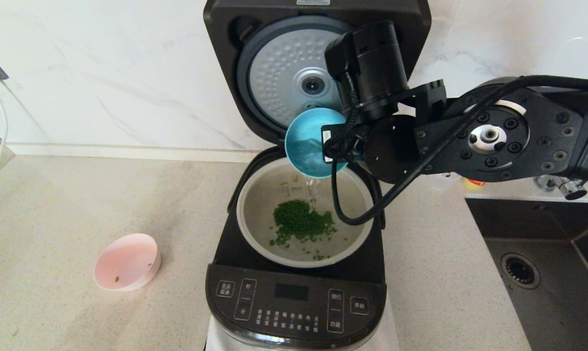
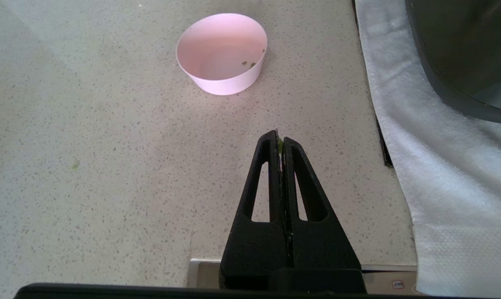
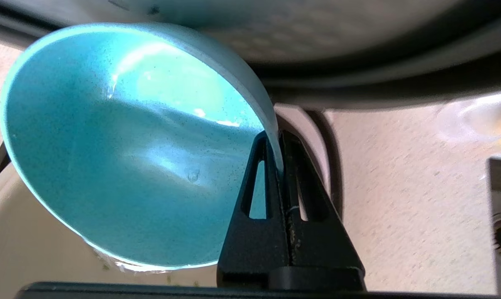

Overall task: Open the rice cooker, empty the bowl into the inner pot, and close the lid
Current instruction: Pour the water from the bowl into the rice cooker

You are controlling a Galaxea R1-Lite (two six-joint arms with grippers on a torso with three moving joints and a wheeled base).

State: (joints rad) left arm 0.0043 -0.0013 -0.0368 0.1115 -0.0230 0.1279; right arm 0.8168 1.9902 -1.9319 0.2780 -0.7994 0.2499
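Note:
The black rice cooker point(image 1: 294, 302) stands open in the middle, its lid point(image 1: 284, 73) raised upright with the dimpled silver disc facing me. The pale inner pot point(image 1: 255, 214) holds a heap of small green pieces point(image 1: 301, 224). My right gripper point(image 3: 278, 139) is shut on the rim of a blue bowl point(image 1: 311, 141), also in the right wrist view point(image 3: 121, 158), tipped over the pot's far edge. Water streams point(image 1: 312, 187) from it into the pot. My left gripper point(image 2: 279, 139) is shut, parked above the counter out of the head view, with a green speck between its tips.
A pink bowl point(image 1: 127, 262) with a few green bits lies on the counter left of the cooker, also in the left wrist view point(image 2: 222, 52). A sink point(image 1: 542, 263) is on the right. A white cloth point(image 2: 441, 166) lies under the cooker.

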